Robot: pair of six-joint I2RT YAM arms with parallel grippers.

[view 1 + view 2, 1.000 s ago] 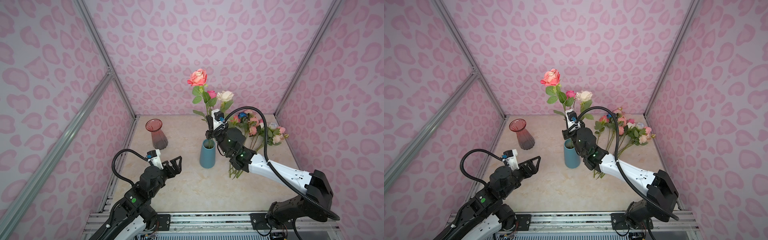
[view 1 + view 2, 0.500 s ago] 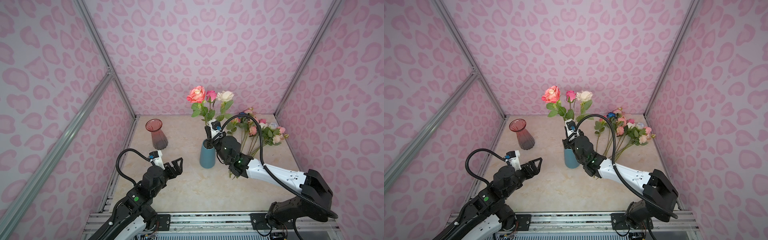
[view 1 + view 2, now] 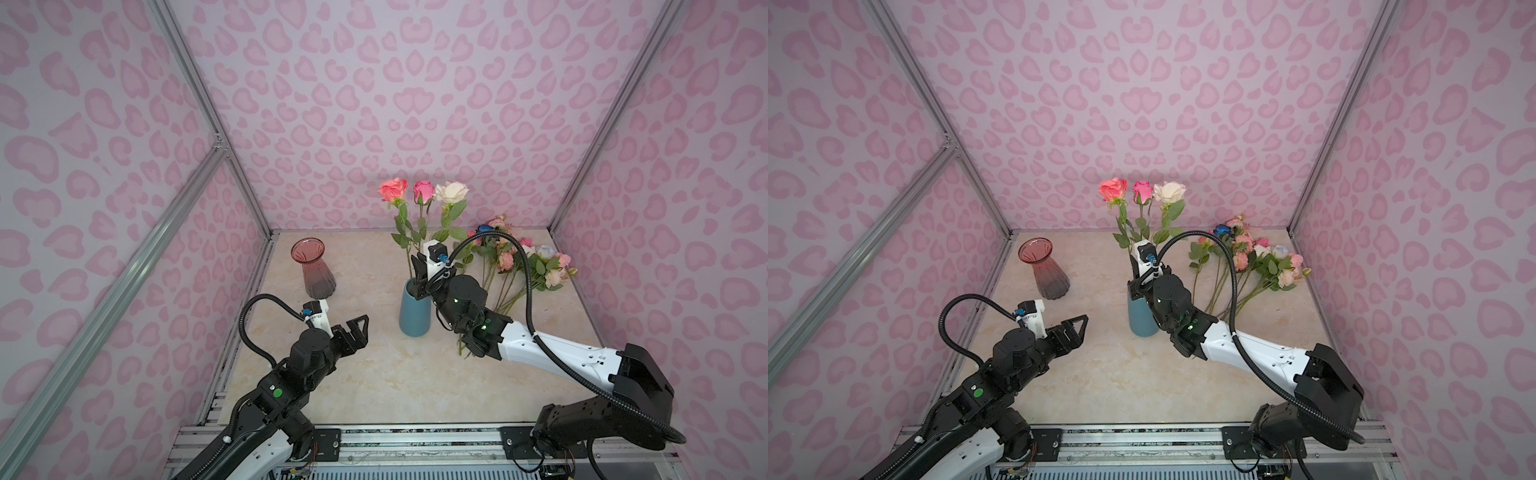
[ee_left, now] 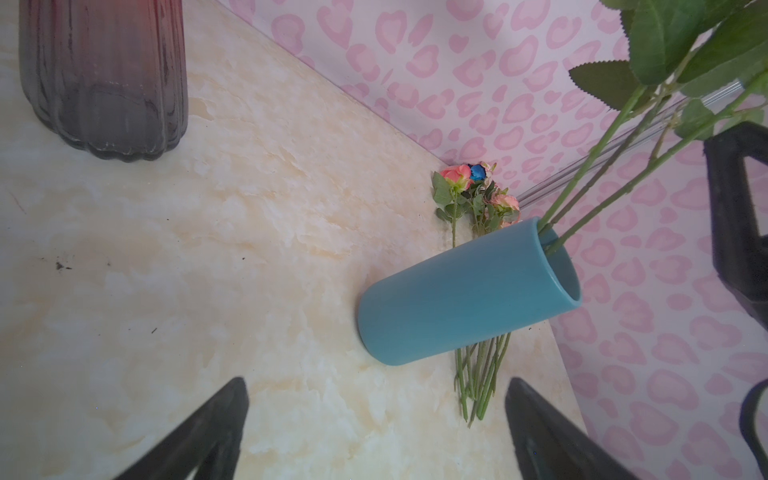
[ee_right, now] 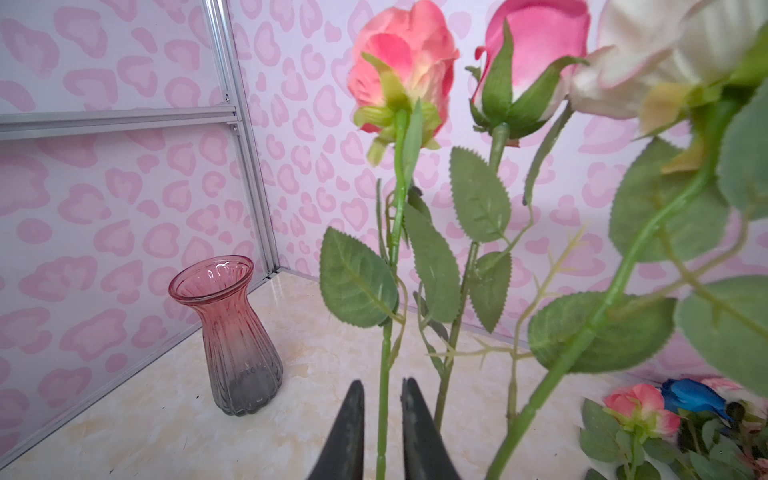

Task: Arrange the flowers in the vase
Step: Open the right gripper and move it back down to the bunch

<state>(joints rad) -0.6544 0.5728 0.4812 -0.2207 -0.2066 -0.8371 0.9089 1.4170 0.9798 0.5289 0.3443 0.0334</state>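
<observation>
Done: three roses [image 3: 424,191] stand in blue vase [image 3: 414,311], mid-table | Left to do: loose flowers [image 3: 523,259] lying at its 2 o'clock | right gripper [image 5: 383,384] slightly parted around coral stem [image 5: 384,345], not pinching | left gripper [image 4: 376,382] wide apart, empty, at 7 o'clock

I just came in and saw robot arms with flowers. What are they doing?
They're making a bouquet. A coral rose, a pink rose and a cream rose stand in the blue vase. The right gripper sits just above it, its fingers slightly apart on either side of the coral rose's stem. The left gripper hovers open over the table, holding nothing. More flowers lie piled on the table, and a red glass vase stands empty.
</observation>
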